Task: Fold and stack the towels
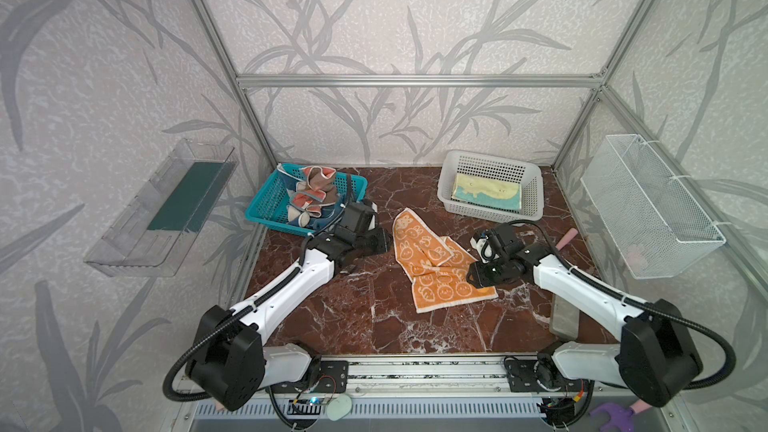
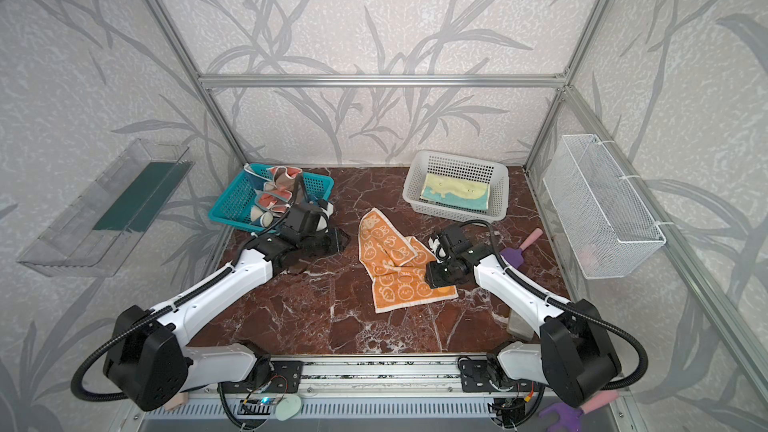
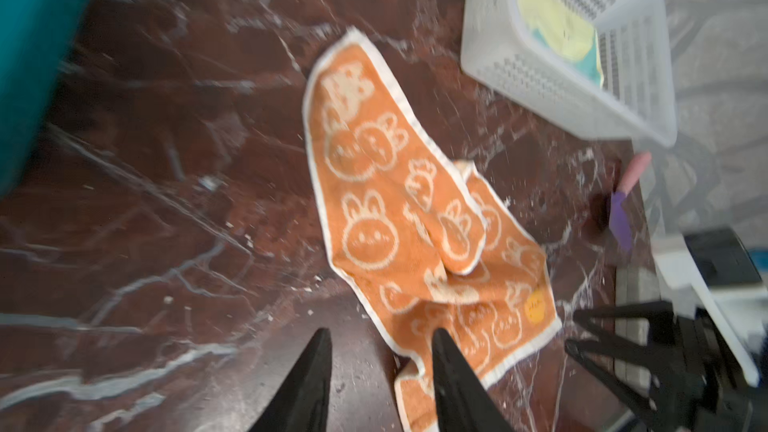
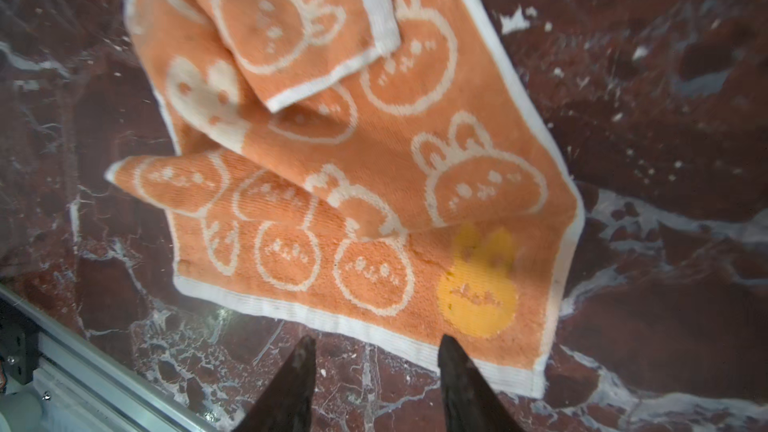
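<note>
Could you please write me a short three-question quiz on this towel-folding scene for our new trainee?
1. True or false: the orange bunny towel lies fully spread out flat on the marble table.
2. In the wrist views, what do the left claw and the right claw hold?
3. Where is the folded yellow-and-blue towel? A) on the bare table; B) inside the white basket; C) in a claw.
Key:
1. False: it is rumpled, with one end folded over itself.
2. Nothing: both are open and empty.
3. B.
</note>
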Motion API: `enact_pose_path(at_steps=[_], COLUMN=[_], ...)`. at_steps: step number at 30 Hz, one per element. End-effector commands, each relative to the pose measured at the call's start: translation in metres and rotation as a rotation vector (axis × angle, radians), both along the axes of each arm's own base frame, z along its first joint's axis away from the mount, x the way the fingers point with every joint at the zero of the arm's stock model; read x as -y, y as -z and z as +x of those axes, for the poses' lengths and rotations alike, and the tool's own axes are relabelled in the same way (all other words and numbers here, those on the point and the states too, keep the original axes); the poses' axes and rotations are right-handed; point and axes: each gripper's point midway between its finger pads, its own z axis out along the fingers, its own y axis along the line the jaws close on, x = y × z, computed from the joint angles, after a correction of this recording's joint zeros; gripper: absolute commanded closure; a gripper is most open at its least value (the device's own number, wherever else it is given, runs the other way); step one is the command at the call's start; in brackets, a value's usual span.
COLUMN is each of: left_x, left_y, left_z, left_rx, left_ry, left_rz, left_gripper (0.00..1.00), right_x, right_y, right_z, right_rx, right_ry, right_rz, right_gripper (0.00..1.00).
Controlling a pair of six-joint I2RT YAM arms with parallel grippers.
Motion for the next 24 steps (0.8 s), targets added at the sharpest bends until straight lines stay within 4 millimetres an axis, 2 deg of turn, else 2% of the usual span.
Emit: enact_pose_path(at_steps=[1, 4, 8, 12, 15, 17, 20, 24], left_x=[0.035, 0.059, 0.082, 0.078, 0.055, 0.030, -0.003, -0.045], left_y=[0.045, 0.075, 0.101, 0.123, 0.136, 0.144, 0.149, 0.147], left_z=[-0.027, -0.052, -0.073, -0.084, -0.093, -0.103, -0.121, -0.142], left_rx=[-0.104, -0.163, -0.205, -0.255, -0.273, -0.295, -0.323, -0.345], left_ry=[0.081, 0.163, 0.242, 0.235, 0.193, 0.154, 0.112, 0.030], left_rz=[0.030, 0.096, 0.134, 0.172, 0.233, 0.300, 0.372, 0.440], left_gripper=[0.62, 0.62, 0.61, 0.62, 0.62, 0.63, 0.63, 0.63], right_x=[-0.010, -0.018, -0.037, -0.064, -0.084, -0.094, -0.091, -0.075], right_y=[0.018, 0.039, 0.065, 0.072, 0.063, 0.047, 0.016, -0.020], right_z=[-0.002, -0.015, -0.043, -0.069, -0.084, -0.085, -0.074, -0.043], right_rx=[-0.039, -0.076, -0.141, -0.170, -0.172, -0.153, -0.067, 0.054], right_ry=[0.011, -0.007, -0.053, -0.123, -0.172, -0.176, -0.160, -0.104], right_rz=[0.021, -0.006, -0.030, -0.027, 0.009, 0.059, 0.081, 0.080], right_gripper=[0.54, 0.54, 0.56, 0.60, 0.61, 0.61, 0.60, 0.59])
